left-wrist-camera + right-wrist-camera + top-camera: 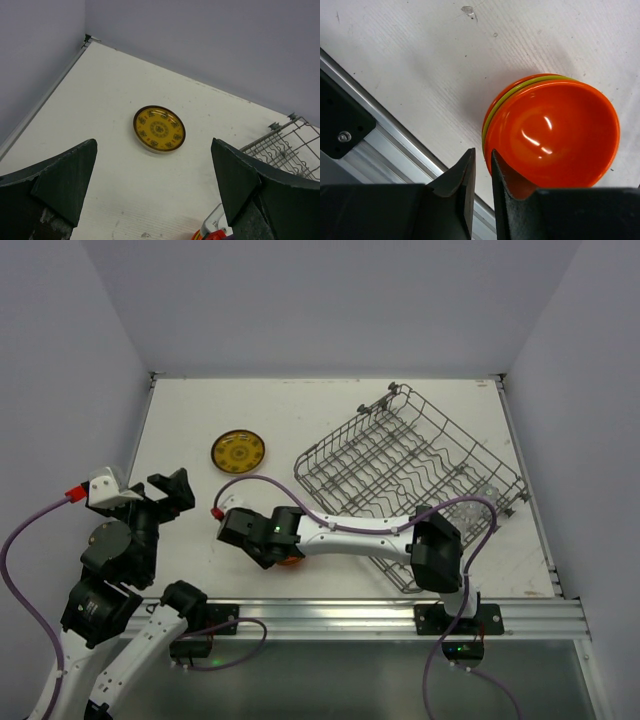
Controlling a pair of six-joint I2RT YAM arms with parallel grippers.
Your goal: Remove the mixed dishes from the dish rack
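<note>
One white desk (200, 540) is carrying everything. Across its right half the dish rack (400, 465) is sitting at a slant, its near end close to the metal rail (350, 618) and its far end reaching toward the back wall. Its rows of tines are standing bare, apart from some clear glasses (478, 508) in the near right corner, too faint to count.

From its base at the near right, the right arm (350, 537) is stretching leftward along the near edge of the rack. The left arm (125, 550) is folding up at the near left of the desk.

Left of the rack, toward the far side, a yellow-brown patterned plate (159, 128) is lying flat and face up, well apart from both arms.

Just beside the rail, left of the rack's near corner, a stack of bowls (555, 130) is resting on the desk: an orange one on top, a yellow-green bowl (490, 122) under it and another orange rim (484, 126) peeking out lowest.

The left tool (152, 170) is hanging released, fingers spread wide, pointing toward the plate. The right tool (482, 170) is hovering over the stack's rim with only a thin slit between its fingers; whether it is pinching that rim I cannot tell
</note>
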